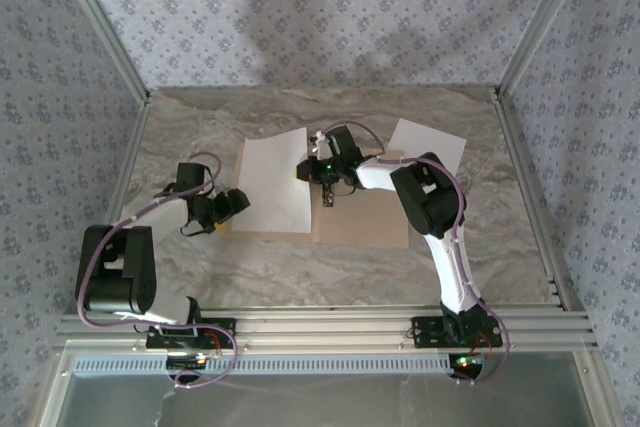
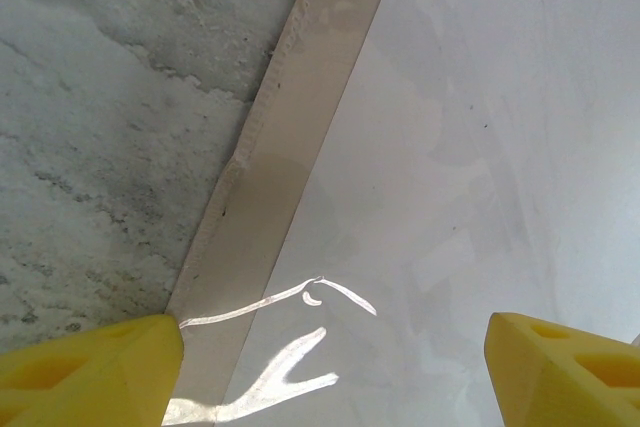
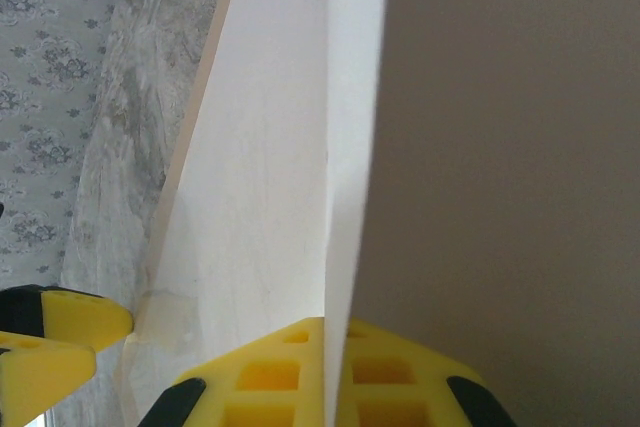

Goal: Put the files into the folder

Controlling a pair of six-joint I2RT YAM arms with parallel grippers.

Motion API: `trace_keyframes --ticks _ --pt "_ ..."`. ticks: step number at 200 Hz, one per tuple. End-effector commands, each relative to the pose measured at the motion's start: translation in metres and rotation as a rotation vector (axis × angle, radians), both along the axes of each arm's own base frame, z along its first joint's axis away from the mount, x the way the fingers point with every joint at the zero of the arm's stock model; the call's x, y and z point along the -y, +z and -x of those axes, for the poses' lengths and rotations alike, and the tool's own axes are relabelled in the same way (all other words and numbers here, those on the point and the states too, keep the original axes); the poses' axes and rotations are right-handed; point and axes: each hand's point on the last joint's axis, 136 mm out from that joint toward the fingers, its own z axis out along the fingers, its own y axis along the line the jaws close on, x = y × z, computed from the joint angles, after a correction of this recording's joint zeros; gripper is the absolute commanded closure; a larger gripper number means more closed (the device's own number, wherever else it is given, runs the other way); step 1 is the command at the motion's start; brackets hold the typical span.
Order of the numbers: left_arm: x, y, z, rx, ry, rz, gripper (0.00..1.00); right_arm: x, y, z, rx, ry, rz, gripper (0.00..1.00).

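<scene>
White sheet 1 of the 2 files lies over the left cover of the open folder with the right gripper clenched on its inner edge, probably to seat it, while the left gripper hangs wide and empty by the outer edge; sheet 2 waits beyond.

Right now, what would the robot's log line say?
left gripper: open, at folder's left edge | right gripper: shut on sheet's edge, over folder | other sheet: on table, beyond folder

Bare tabletop in front of the folder
</scene>
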Motion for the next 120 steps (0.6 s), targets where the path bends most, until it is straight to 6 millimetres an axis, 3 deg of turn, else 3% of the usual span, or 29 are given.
trace_keyframes --ticks 1,120 --pt "-0.004 -0.008 0.011 -0.037 0.007 -0.008 0.19 -0.005 0.011 0.006 0.013 0.012 -0.015 1.00" --pt "-0.003 -0.006 0.008 -0.034 0.006 -0.006 0.19 -0.011 0.003 0.016 -0.001 0.052 -0.008 1.00"
